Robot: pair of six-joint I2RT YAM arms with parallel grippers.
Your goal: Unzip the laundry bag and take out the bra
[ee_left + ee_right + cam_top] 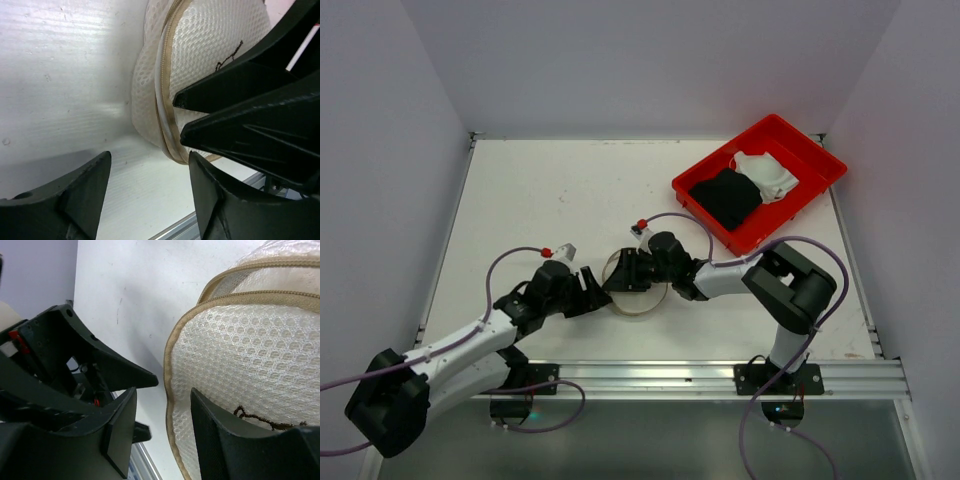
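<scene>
Top external view: laundry bag (642, 300) lies flat on the white table (540, 200), near its front edge and between the two arms. One round end faces up, so its short axis stands roughly upright. Left gripper (595, 290) sits just beside the bag's left rim, fingers spread and holding nothing, with bare table between them in the left wrist view (148, 160). Right gripper (620, 272) reaches over the bag from the right. Its fingers are also parted, one lying on the mesh end beside the black bra icon (260, 417) and the other off the rim, over the table (164, 395). Tan zip tape rings the bag (240, 355), and two bands stand apart near the top of the right wrist view. A red tray (810, 143) of dark and white cloth sits well apart at the far right corner. Pale walls (640, 60) close three sides, a metal rail (650, 378) runs along the front, and open tabletop stretches left and beyond.
</scene>
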